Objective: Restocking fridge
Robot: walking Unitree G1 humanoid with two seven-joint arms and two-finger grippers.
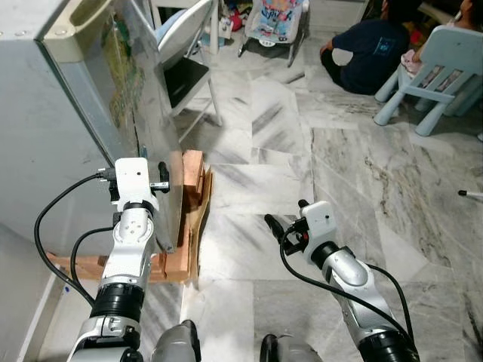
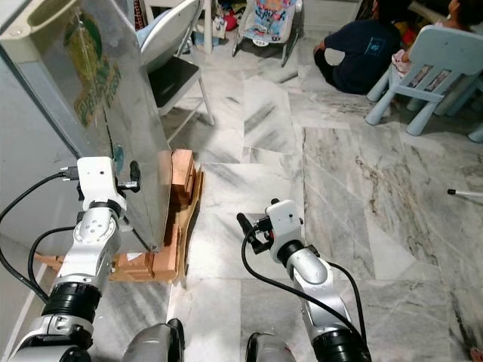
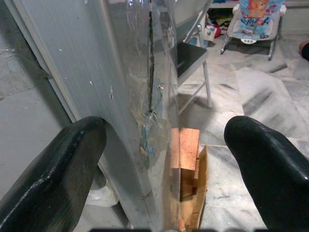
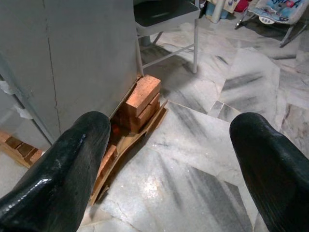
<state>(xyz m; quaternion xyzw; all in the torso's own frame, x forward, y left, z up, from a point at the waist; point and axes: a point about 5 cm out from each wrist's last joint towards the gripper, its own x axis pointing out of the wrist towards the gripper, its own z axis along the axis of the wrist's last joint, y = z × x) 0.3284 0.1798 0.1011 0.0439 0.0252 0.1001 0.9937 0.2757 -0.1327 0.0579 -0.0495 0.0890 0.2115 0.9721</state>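
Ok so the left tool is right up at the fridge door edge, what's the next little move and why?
Probably close the left tool on the fridge door's edge. Its open fingers already straddle that edge in the left wrist view, so a grip would let it pull the door. The right tool hangs open over the marble floor.

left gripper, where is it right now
The left gripper is raised on the robot's left, its open fingers straddling the front edge of the grey fridge, above the wooden blocks at its base.
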